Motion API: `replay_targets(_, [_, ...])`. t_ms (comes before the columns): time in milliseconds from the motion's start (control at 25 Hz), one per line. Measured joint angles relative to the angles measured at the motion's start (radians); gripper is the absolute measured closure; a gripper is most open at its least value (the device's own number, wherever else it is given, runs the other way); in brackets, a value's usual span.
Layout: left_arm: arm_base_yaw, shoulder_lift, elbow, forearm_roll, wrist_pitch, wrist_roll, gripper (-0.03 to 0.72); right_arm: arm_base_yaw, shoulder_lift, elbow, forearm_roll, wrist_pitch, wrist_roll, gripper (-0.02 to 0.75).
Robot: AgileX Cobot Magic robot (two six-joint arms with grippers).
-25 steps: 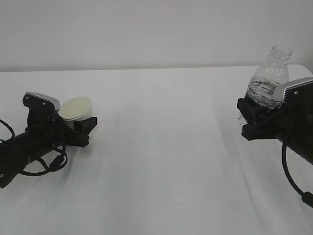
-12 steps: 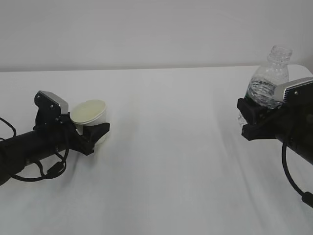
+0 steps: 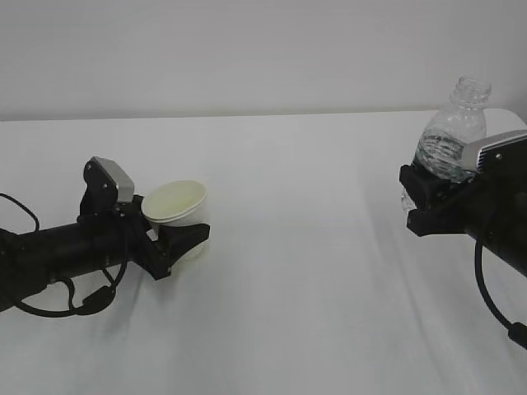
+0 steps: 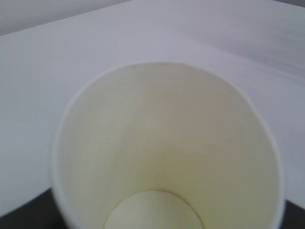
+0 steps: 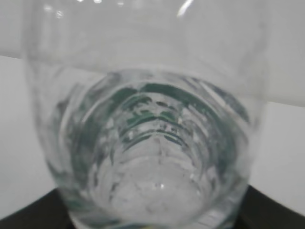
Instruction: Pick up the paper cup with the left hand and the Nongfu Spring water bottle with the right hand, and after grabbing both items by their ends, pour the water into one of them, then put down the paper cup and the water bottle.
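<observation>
No lettering, brand or number can be read anywhere; the Nongfu Spring water bottle point(image 3: 451, 138) shows no legible label.

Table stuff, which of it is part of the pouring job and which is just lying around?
Part of the job:
- cup, held in the left claw, dry inside
- bottle, uncapped, held in the right claw
- water in the bottle

Lying around:
- nothing else shows, only the white table
</observation>
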Motion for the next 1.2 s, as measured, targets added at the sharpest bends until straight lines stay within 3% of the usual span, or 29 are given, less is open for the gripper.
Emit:
replay_targets(640, [-0.142, -0.009, -0.185, 0.293, 0.000, -0.257, 0.215, 0.000, 0.000, 0.000, -0.002, 0.000, 0.000, 0.334])
replay_targets(960, [-0.244, -0.009, -0.247, 0.327, 0.000, -0.309, 0.215, 0.000, 0.000, 0.000, -0.002, 0.000, 0.000, 0.334])
replay_targets(1200, [-0.272, -0.009, -0.253, 0.330, 0.000, -0.326, 0.215, 0.000, 0.000, 0.000, -0.009, 0.000, 0.000, 0.334])
